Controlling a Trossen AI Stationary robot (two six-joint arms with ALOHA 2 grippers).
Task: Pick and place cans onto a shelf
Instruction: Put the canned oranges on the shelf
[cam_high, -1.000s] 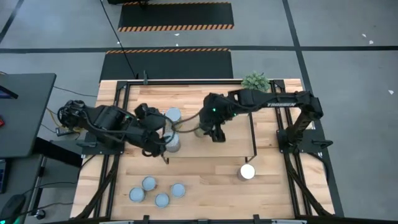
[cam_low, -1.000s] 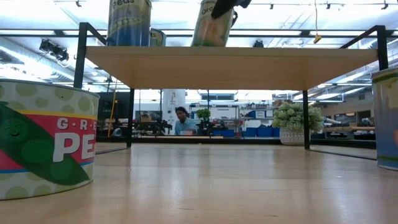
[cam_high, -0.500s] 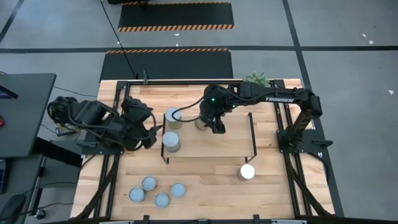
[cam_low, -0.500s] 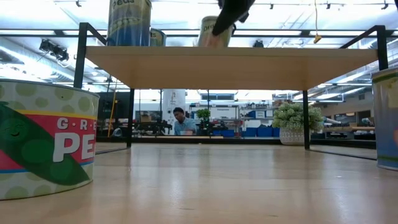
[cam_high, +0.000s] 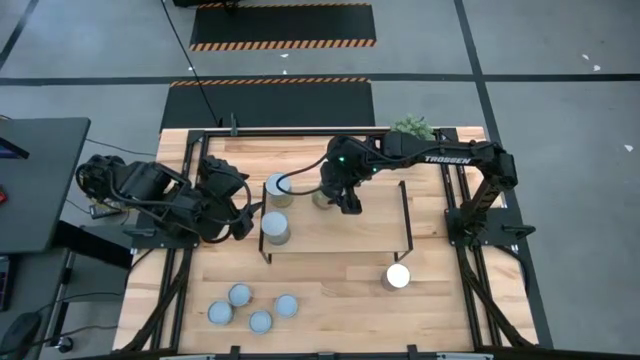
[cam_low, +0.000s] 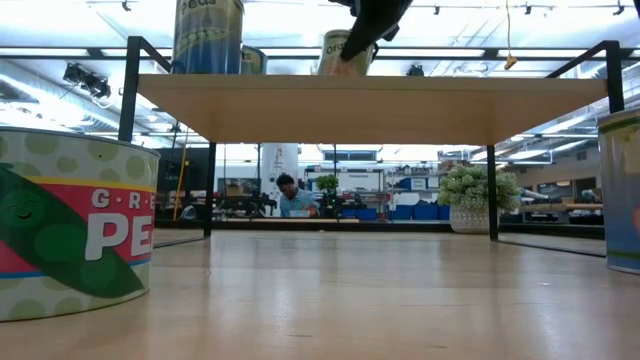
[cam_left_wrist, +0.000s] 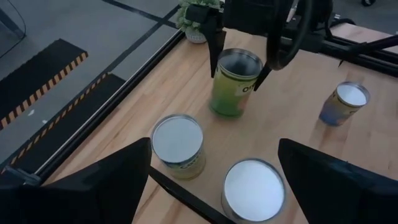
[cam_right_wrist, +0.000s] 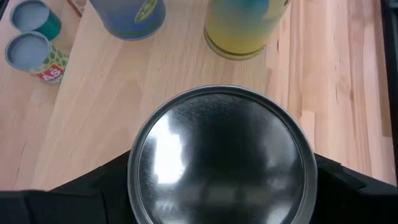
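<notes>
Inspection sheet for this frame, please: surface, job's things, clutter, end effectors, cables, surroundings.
Surface: wooden table, light planks.
Job's things: shelf holds three cans; one wide can and four small cans stand on the table.
Clutter: potted plant.
End effectors: left end effector open, beside the shelf's left end; right end effector over a can on the shelf.
Cables: black cable looping from the right arm.
Surroundings: striped floor mats; distant person.
</notes>
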